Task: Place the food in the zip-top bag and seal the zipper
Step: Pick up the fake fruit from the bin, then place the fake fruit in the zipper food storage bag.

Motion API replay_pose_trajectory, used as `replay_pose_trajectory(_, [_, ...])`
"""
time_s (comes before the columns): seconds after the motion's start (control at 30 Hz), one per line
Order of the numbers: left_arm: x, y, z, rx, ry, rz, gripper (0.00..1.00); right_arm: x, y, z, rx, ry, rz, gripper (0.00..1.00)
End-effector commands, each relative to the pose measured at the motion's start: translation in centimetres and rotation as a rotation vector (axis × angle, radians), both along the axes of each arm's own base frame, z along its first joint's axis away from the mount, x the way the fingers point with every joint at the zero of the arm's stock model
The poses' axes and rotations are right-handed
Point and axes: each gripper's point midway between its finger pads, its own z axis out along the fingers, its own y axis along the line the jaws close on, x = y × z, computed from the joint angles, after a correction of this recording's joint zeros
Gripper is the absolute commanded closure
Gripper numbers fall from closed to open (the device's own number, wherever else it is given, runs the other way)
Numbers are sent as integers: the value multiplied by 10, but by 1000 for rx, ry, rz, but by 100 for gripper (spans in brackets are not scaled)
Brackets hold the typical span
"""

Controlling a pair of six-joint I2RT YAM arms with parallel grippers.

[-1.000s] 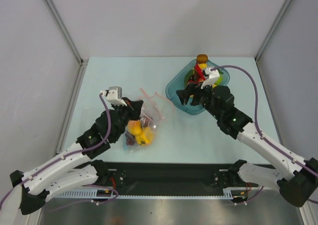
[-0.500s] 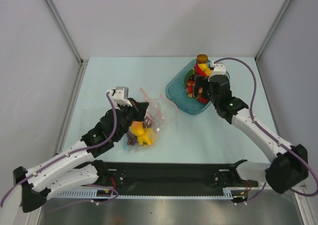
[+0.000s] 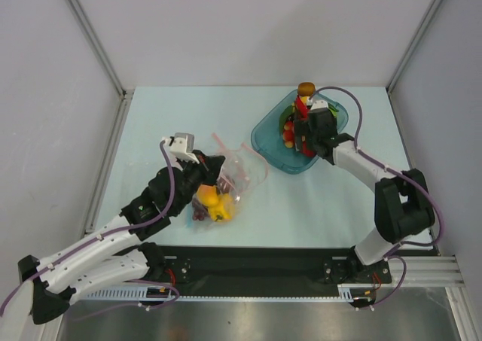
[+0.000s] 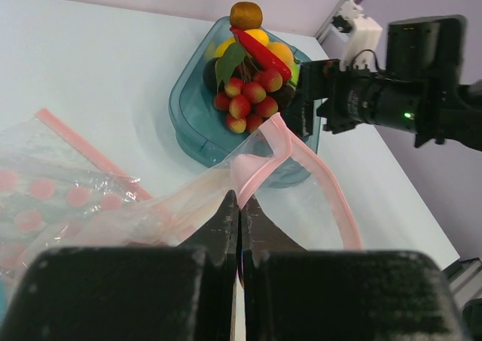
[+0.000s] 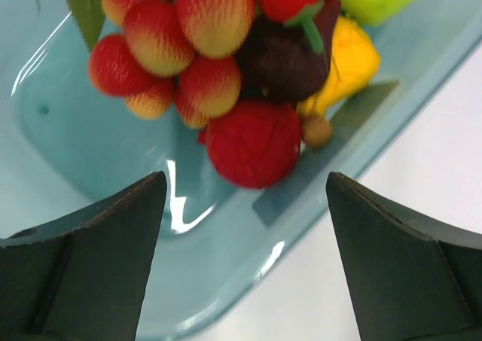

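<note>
The right gripper (image 5: pixel 242 187) has swung in over the teal dish (image 3: pixel 265 141) toward the table's far right corner, its fingers spread wide and empty above the red round fruit (image 5: pixel 254 144). The left gripper (image 4: pixel 239 205) stays pinched on the zipper (image 4: pixel 316 183), holding the zip-top bag (image 3: pixel 245 172) open by the near edge, left of centre. Judgement: another pick is imminent.

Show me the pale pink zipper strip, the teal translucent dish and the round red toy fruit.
pale pink zipper strip (image 4: pixel 324 184): left wrist view, on its right-hand stretch.
teal translucent dish (image 3: pixel 269 142): top external view, on its bare left corner.
round red toy fruit (image 5: pixel 254 144): right wrist view, on its middle.
</note>
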Motion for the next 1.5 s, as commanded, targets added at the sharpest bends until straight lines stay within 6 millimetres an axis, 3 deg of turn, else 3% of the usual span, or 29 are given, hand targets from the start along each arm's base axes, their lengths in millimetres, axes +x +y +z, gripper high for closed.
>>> replay_pose_trajectory(0.0, [1, -4, 5, -10, -30, -18, 100, 28, 8, 0, -39, -15, 36, 8])
replay_pose_trajectory(0.07, [0, -8, 4, -9, -25, -38, 100, 35, 6, -8, -77, 5, 39, 9])
replay_pose_trajectory(0.1, [1, -10, 2, -1, -18, -41, 100, 35, 5, -26, -101, 53, 34, 9])
replay_pose_trajectory(0.17, [0, -12, 2, -2, -17, -53, 100, 40, 4, -35, -120, 91, 28, 9])
replay_pose_trajectory(0.2, [0, -12, 3, -3, -18, -55, 100, 36, -2, -55, -144, 161, 14, 10])
replay_pose_trajectory(0.4, [-2, -8, 6, -16, -28, -48, 100, 35, -7, -72, -106, 234, -39, 22])
replay_pose_trajectory(0.53, [-3, -7, 7, -19, -31, -45, 100, 33, 5, -71, -53, 263, -11, 49])
replay_pose_trajectory(0.87, [0, -9, 2, -2, -22, -43, 100, 14, 33, 1, 122, 93, 71, 57])
replay_pose_trajectory(0.9, [1, -10, 0, 4, -18, -44, 100, 12, 37, 20, 148, 49, 88, 57])
replay_pose_trajectory(1.0, [2, -14, -4, 11, -10, -52, 100, 4, 48, 43, 201, -15, 129, 59])
replay_pose_trajectory(1.03, [3, -18, -8, 22, 1, -64, 100, -1, 50, 64, 226, -72, 148, 59])
replay_pose_trajectory(1.1, [3, -22, -10, 27, 8, -76, 100, -11, 61, 75, 269, -117, 202, 60])
replay_pose_trajectory(1.13, [5, -26, -13, 37, 16, -83, 100, -18, 62, 98, 293, -180, 223, 60])
replay_pose_trajectory(1.17, [5, -27, -15, 43, 21, -83, 100, -27, 67, 96, 313, -180, 260, 61])
replay_pose_trajectory(1.27, [8, -30, -19, 59, 35, -84, 100, -52, 88, 138, 390, -309, 396, 62])
replay_pose_trajectory(1.33, [8, -31, -21, 62, 39, -89, 100, -74, 114, 152, 408, -380, 537, 62])
replay_pose_trajectory(1.37, [8, -31, -20, 61, 36, -91, 100, -88, 122, 169, 414, -435, 590, 63])
replay_pose_trajectory(1.43, [8, -31, -19, 60, 35, -89, 100, -104, 136, 179, 382, -508, 667, 64])
replay_pose_trajectory(1.47, [7, -30, -18, 60, 35, -88, 100, -121, 152, 189, 402, -537, 724, 64])
